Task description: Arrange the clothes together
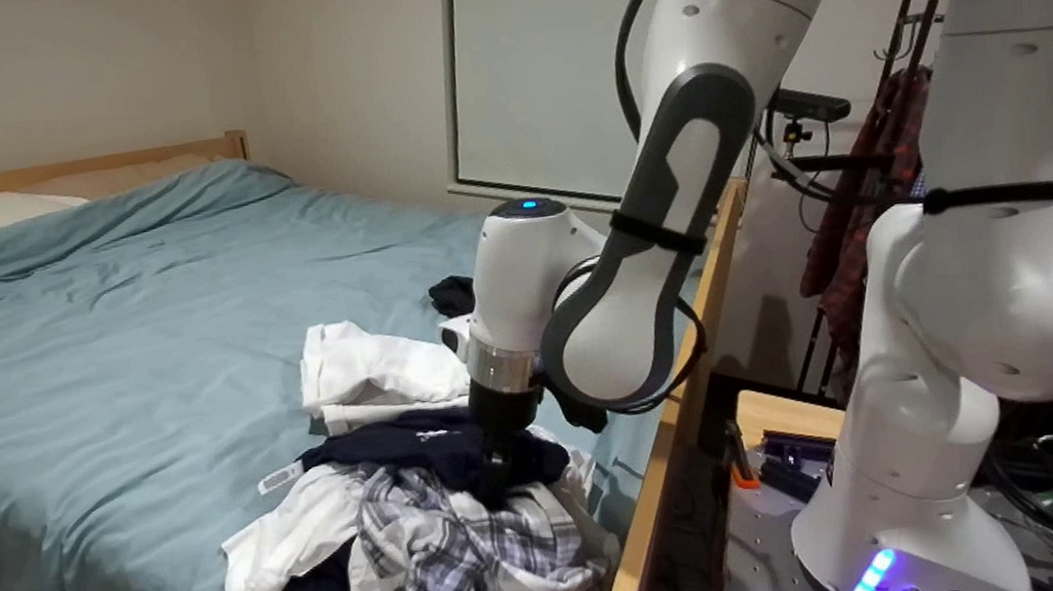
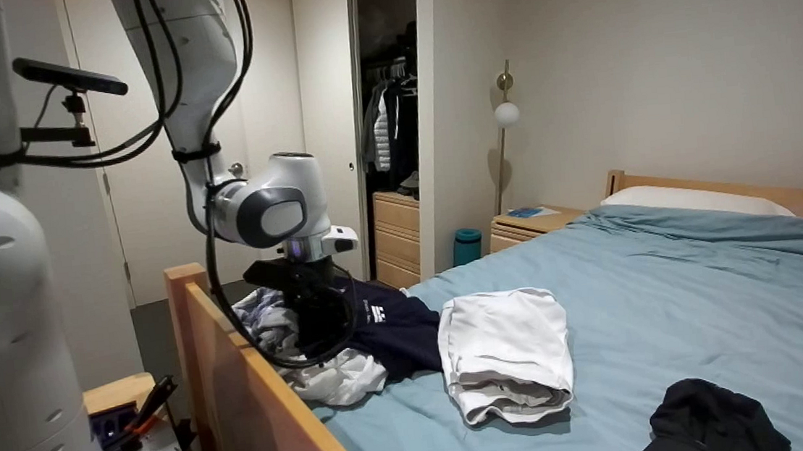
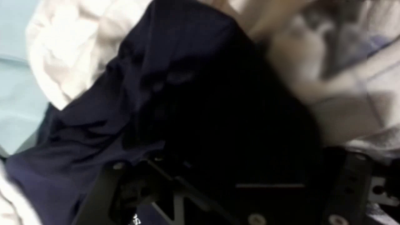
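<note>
A loose pile of clothes lies on the bed beside the wooden footboard. It holds a navy shirt [image 1: 376, 448], [image 2: 403, 331], a grey plaid shirt [image 1: 466, 556], [image 2: 260, 316] and crumpled white clothes [image 1: 302, 534], [image 2: 339, 380]. A folded white garment [image 1: 377, 365], [image 2: 506, 336] lies beside the navy shirt. My gripper [image 1: 496, 490], [image 2: 322, 327] points down into the pile, between navy and plaid cloth. In the wrist view its jaws [image 3: 247, 156] stand apart, with dark cloth in deep shadow between them. The navy shirt [image 3: 103, 125] fills the middle there. The fingertips are hard to make out.
The wooden footboard [image 1: 682, 426], [image 2: 279, 403] stands between my base and the pile. A black cap [image 2: 709, 420] lies on the blue bedspread [image 1: 153, 374]; it is partly hidden behind my arm in an exterior view [image 1: 453, 295]. A cable loop hangs near my gripper.
</note>
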Controlling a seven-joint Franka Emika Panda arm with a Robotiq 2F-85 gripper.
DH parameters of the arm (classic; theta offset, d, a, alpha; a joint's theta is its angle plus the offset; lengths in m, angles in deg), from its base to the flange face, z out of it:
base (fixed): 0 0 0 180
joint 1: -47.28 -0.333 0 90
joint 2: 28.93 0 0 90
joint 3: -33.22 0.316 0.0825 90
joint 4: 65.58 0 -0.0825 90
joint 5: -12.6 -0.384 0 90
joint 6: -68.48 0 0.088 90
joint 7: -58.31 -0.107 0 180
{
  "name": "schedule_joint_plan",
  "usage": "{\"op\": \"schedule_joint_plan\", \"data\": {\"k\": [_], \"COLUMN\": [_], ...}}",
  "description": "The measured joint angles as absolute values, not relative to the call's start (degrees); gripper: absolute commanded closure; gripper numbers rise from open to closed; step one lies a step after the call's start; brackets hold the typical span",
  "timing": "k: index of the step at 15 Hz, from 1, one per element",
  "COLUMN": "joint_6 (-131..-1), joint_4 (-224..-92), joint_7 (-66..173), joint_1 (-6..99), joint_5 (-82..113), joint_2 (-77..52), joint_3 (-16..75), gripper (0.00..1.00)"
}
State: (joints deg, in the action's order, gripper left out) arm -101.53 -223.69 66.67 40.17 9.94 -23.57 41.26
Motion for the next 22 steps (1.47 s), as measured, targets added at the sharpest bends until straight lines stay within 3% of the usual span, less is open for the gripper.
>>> {"op": "schedule_joint_plan", "data": {"k": [4,10,13,22], "joint_6": [-95.71,-86.2,-85.07,-74.04], "joint_4": [-218.65,-215.78,-215.75,-207.64], "joint_7": [83.23,92.43,91.34,83.39], "joint_1": [50.38,51.37,50.27,49.97], "joint_5": [-8.2,-13.67,-13.1,-4.17], "joint_2": [-21.25,-22.75,-24.89,-35.56], "joint_3": [55.57,50.46,46.59,34.98], "gripper": [0.54,0.93,0.96,0.93]}}
